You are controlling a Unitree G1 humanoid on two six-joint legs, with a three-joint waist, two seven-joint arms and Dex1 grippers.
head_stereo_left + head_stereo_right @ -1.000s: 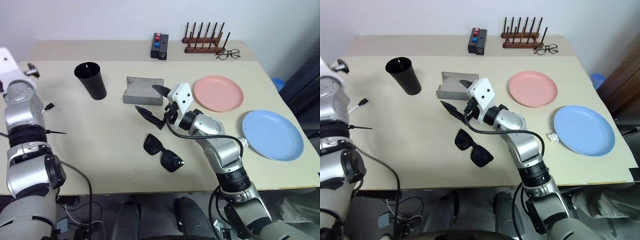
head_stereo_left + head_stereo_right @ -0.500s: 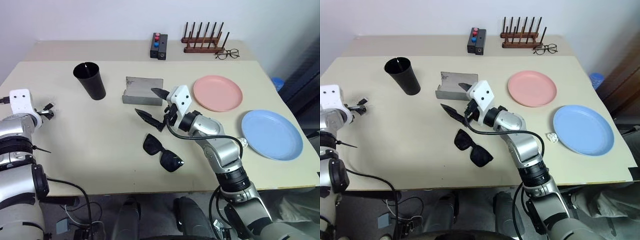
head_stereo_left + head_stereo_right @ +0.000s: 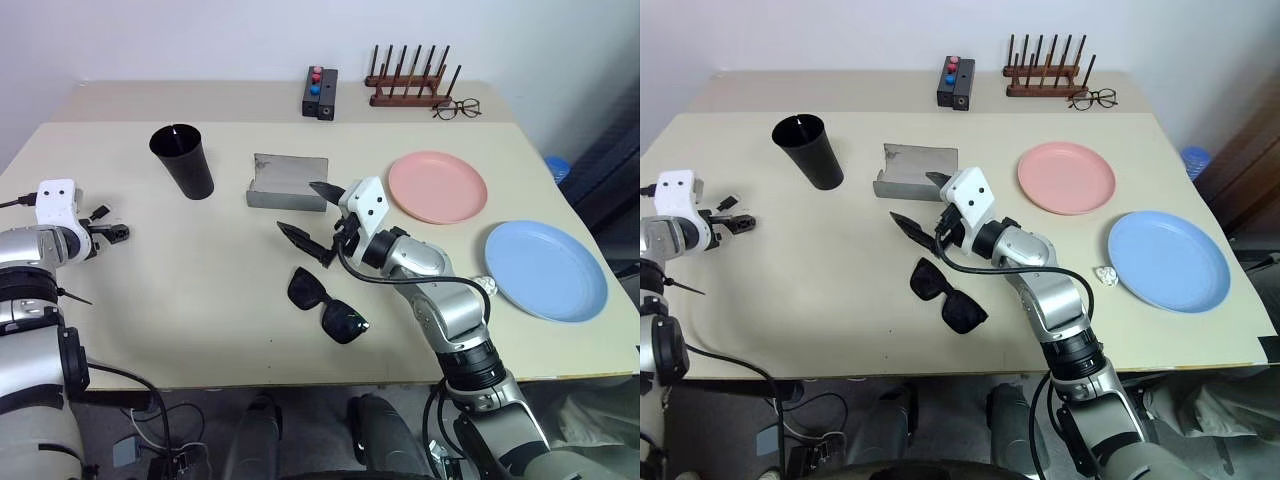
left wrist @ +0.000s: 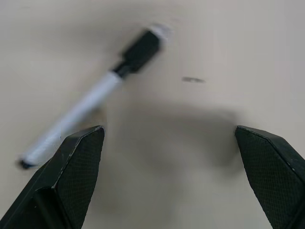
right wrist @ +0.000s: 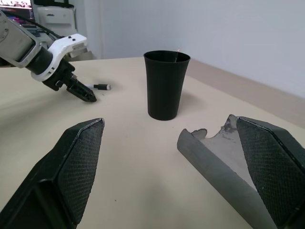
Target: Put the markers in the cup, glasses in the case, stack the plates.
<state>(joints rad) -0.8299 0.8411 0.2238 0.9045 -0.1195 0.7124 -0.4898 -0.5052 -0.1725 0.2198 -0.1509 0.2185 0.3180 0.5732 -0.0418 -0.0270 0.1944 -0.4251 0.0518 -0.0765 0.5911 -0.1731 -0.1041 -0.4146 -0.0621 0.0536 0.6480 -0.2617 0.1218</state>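
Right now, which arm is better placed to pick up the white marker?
The left. Its open end effector points down at the white marker just ahead of it, while the right end effector hangs open near the case.

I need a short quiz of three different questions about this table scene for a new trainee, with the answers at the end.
1. True or false: the sunglasses already lie inside the grey case.
2. Which plate lies nearer the case: (a) the pink plate or (b) the blue plate?
3. Fill in: the left gripper, jaws open, hovers by the white marker with a ___ cap.

Key
1. False. They lie on the table, just under the open right gripper.
2. (a) the pink plate.
3. black. The black cup stands apart from this marker, farther back on the table.
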